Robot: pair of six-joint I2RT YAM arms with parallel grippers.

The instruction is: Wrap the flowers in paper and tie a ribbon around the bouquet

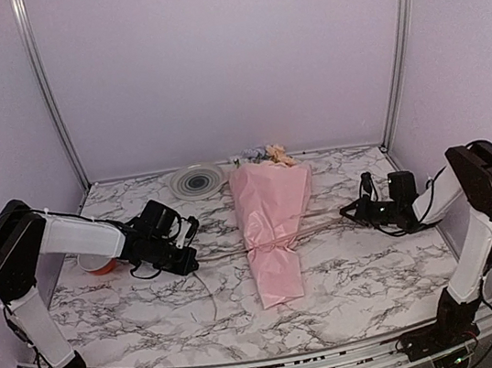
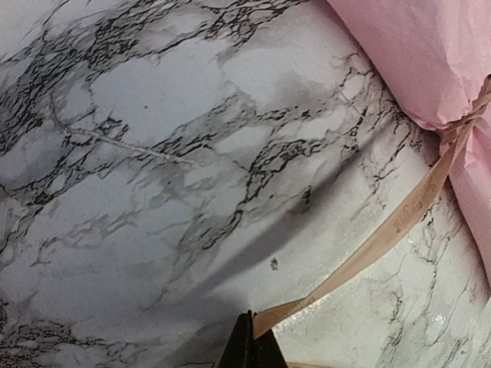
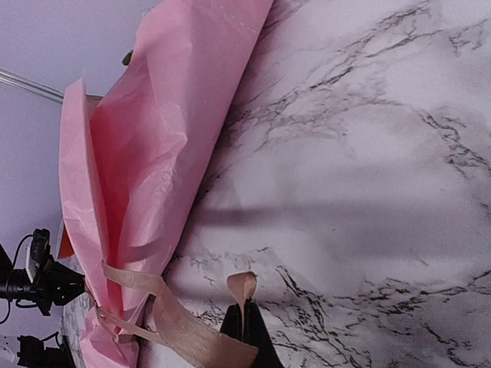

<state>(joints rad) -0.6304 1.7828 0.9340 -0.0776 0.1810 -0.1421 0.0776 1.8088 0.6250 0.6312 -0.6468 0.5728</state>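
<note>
- Marble-patterned table (image 1: 362, 278) carries the whole scene, and it sits between the two arms.
- Bouquet (image 1: 271, 226) lies mid-table, a pink paper cone with its wide end to the back wall and its narrow tail towards the arm bases.
- Left gripper (image 2: 249, 341) is down low to the left of the bundle, with its claw clamped tight on one end of the ribbon (image 2: 383, 238).
- Right gripper (image 3: 244, 326) is on the opposite side, pinched closed on the other end, and a short tab of ribbon pokes up past its tips.
- Ribbon is cinched round the cone's waist, and a strand runs out to each claw.
- Round ringed plate (image 1: 197, 181) sits at the back, left of the blooms.
- Flowers (image 1: 265, 155) peek out of the wide end.
- Orange-red spool (image 1: 99, 264) is tucked beside the left arm.
</note>
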